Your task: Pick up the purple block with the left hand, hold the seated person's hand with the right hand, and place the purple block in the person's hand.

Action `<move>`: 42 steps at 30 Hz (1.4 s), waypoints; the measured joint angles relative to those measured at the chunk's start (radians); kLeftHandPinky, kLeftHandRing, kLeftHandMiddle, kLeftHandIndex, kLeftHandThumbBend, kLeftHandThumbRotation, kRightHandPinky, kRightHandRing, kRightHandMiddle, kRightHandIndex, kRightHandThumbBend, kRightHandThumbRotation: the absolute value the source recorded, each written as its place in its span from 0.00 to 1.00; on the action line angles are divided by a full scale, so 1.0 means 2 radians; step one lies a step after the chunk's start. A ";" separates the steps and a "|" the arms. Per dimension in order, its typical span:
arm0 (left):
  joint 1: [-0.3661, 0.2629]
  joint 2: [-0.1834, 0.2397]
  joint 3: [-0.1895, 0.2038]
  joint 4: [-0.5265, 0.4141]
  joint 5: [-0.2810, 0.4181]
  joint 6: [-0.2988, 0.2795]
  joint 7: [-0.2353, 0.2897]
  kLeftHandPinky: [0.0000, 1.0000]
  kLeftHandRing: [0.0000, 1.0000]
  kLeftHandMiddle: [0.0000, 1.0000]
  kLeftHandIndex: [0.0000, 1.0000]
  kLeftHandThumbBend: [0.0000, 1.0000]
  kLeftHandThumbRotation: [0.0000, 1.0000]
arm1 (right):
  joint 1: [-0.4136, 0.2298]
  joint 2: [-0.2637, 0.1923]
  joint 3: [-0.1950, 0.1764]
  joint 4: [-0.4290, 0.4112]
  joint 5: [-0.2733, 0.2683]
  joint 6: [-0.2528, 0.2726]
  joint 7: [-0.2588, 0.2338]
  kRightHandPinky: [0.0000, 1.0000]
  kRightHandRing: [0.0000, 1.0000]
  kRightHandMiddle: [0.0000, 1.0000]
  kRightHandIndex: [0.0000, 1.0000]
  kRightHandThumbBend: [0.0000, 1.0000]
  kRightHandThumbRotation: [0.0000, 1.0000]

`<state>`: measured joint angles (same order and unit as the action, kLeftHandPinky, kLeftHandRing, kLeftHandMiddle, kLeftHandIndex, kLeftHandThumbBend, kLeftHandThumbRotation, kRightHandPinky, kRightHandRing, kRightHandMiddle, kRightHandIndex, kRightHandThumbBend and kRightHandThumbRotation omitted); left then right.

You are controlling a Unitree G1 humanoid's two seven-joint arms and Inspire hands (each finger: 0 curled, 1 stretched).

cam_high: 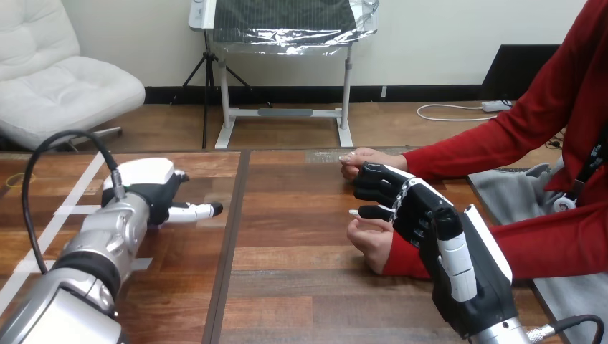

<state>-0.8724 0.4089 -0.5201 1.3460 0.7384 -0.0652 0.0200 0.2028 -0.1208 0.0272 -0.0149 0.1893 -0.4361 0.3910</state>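
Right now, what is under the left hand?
The left hand hangs palm down over the wooden table, wood showing around it. Its white back covers whatever lies beneath the palm; whether the purple block is there, I cannot tell.

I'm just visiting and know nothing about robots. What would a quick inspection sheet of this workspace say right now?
Surface: wooden table, planks with a dark seam down the middle.
Job's things: person's upper hand and person's lower hand, both at the table's right.
Clutter: white tape strips on the table's left.
Hands: left hand low over the table's left; right hand between the person's two hands, hold cannot be told.
Cables: a black one from the left arm loops over the table's left side.
Surroundings: seated person at the right side.
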 measured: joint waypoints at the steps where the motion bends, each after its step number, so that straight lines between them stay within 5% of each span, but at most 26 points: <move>1: 0.001 0.000 0.000 0.000 0.000 0.000 0.000 0.99 0.95 0.94 0.91 0.62 0.87 | 0.000 0.000 0.000 0.000 0.000 0.000 0.000 0.77 0.81 0.80 0.79 0.87 1.00; 33: 0.016 -0.001 0.002 0.000 -0.007 0.009 -0.001 1.00 0.94 0.94 0.93 0.61 0.90 | 0.000 -0.002 -0.003 -0.007 0.004 -0.001 0.006 0.76 0.81 0.80 0.79 0.88 1.00; 42: 0.016 -0.001 0.002 -0.001 -0.013 0.011 0.002 0.99 0.88 0.87 0.89 0.60 0.92 | 0.000 -0.002 -0.005 -0.010 0.005 -0.002 0.006 0.75 0.80 0.80 0.79 0.89 1.00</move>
<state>-0.8397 0.4067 -0.5152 1.3448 0.7121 -0.0437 0.0244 0.2027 -0.1241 0.0170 -0.0349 0.1992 -0.4406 0.4025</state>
